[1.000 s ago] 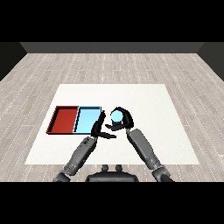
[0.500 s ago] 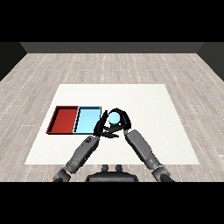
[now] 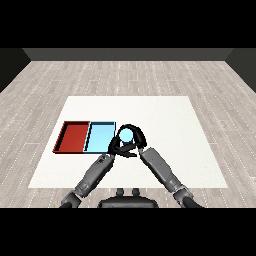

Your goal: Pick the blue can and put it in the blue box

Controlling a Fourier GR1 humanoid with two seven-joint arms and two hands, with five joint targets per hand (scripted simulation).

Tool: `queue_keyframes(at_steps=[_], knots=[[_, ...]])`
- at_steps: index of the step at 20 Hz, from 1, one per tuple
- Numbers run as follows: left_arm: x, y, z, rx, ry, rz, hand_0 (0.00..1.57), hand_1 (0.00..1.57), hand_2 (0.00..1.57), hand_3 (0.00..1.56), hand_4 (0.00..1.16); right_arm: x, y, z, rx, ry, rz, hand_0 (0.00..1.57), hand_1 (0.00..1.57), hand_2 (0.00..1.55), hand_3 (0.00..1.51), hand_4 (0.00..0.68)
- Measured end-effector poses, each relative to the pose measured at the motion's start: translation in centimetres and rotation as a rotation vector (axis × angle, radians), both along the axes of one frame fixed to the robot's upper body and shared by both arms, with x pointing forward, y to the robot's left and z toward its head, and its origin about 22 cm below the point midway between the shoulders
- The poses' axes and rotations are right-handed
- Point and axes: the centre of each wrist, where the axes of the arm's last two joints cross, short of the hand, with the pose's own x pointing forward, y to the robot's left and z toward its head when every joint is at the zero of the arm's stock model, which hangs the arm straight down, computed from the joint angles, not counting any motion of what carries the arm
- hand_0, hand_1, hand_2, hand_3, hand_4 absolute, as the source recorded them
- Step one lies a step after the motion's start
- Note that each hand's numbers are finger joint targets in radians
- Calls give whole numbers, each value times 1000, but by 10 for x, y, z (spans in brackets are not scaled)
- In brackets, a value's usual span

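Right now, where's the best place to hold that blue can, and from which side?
Round its upright side wall, from the right. The can stands just right of the blue tray, and the right hand already curls round it there; the left hand crowds the other side.

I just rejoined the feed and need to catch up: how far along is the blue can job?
Done: the right hand is curled round the blue can, just right of the light blue tray. In hand: the can sits beside that tray's right edge, not in it; the left hand is close below the can. Left: carry it over the tray and release. I cannot tell whether the can is lifted off the table.
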Motion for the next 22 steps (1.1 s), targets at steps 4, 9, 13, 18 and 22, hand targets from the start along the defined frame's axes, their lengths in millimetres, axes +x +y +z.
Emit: queue_keyframes(at_steps=[4, 9, 13, 18, 22], knots=[[2, 2, -2, -1, -25, -3, 0, 0, 0, 0, 277, -6, 11, 1, -19, -9, 24, 1253, 1253, 1411, 1396, 613], [10, 0, 0, 170, -65, 51, 322, 322, 480, 327, 181, -12, 18, -1, -37, -27, 37, 1460, 1460, 1467, 1398, 593], [11, 6, 3, 284, -101, 85, 210, 210, 304, 0, 298, -10, 24, -2, -45, -32, 43, 1453, 1453, 1464, 1397, 599], [5, 7, 2, 276, -116, 133, 699, 699, 797, 535, 714, -12, 25, 0, -48, -39, 56, 1451, 1451, 1454, 1397, 610], [0, 7, -1, 238, -107, 179, 774, 774, 819, 684, 673, -12, 29, -4, -37, -37, 69, 1437, 1437, 1451, 1391, 606]])
